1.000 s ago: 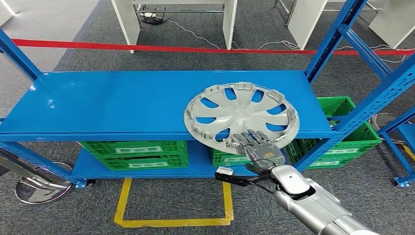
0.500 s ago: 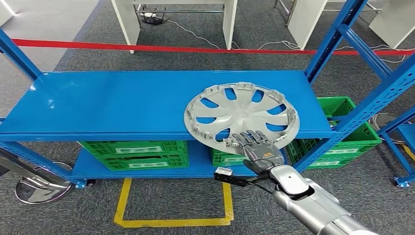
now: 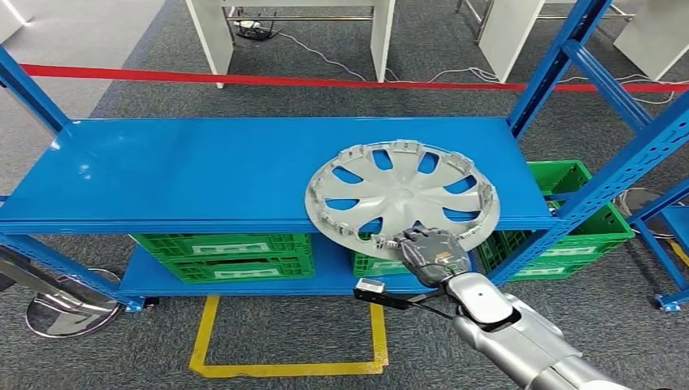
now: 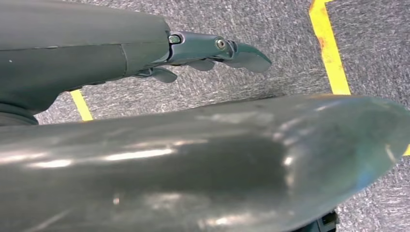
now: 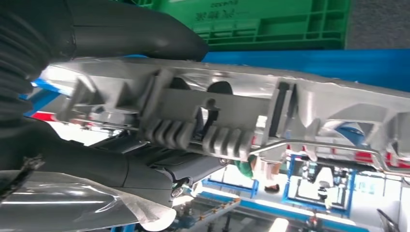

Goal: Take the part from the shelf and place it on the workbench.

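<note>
A grey hubcap (image 3: 400,195) lies flat on the right part of a blue shelf (image 3: 195,166), its near edge hanging over the shelf's front lip. The robot's right hand (image 3: 429,248) grips that overhanging rim, fingers curled over the top and thumb (image 5: 145,34) underneath, as the right wrist view shows up close. The left hand (image 4: 212,48) hangs beside the robot's body over grey carpet with yellow tape (image 4: 329,48), its fingers loosely apart and holding nothing; green crates (image 3: 223,253) sit on the lower shelf.
</note>
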{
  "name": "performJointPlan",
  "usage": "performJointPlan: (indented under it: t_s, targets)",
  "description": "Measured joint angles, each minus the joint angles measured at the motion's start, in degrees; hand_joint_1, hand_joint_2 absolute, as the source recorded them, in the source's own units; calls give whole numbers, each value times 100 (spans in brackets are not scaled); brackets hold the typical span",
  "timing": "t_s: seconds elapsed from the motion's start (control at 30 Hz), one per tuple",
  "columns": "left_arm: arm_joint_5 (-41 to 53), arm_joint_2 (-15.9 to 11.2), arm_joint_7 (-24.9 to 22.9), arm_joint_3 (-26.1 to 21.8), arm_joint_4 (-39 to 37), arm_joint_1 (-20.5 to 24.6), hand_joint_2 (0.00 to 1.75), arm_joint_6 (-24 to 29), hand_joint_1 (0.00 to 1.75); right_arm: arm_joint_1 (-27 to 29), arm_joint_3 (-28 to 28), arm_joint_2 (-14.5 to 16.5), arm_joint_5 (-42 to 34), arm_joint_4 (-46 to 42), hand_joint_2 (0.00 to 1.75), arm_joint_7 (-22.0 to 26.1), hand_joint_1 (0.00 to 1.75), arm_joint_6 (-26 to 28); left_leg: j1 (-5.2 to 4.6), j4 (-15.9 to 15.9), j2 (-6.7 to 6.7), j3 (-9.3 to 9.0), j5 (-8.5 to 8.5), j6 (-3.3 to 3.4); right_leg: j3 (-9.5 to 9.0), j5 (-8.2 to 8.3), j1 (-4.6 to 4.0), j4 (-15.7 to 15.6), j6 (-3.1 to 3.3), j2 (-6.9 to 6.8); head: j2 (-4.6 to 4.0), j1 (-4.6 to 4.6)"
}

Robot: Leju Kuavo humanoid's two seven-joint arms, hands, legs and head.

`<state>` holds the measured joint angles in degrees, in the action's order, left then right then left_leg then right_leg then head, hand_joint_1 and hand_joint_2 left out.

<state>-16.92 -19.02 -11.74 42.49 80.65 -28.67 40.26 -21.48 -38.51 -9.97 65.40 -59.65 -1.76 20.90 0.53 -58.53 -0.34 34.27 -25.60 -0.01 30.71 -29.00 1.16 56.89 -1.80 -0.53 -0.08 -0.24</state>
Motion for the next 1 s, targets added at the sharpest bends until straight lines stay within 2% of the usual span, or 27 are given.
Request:
performJointPlan:
  t_s: [0.2,0.33,0.47,0.7,1.0]
  targets:
    - [-47,-1,148,-2,2,-1,0,-43,0,28,5,0,115,-77,175,125,175,435,0,0,0,2,0,0,1,-1,0,0,-1,0,1,0]
    - [-318,-2,681,37,-2,25,0,-108,0,91,10,-7,326,-339,175,299,175,985,-1,0,1,7,0,0,8,1,1,0,-2,4,1,1]
    - [-739,-6,1181,217,-50,163,0,-69,0,171,11,-15,514,-989,175,434,175,1415,-1,0,2,8,0,0,11,2,1,0,-2,4,1,-1]
    - [-1086,-92,1402,637,-183,414,0,-16,0,188,-5,-119,705,-1909,175,627,175,1595,0,2,2,8,-3,-2,11,-2,0,0,0,2,1,-1]
    - [-1496,-203,1497,1045,-371,659,0,-15,0,192,-122,-310,640,-2534,175,757,175,1703,-1,2,1,8,-3,-2,9,-2,1,0,-1,2,0,0]
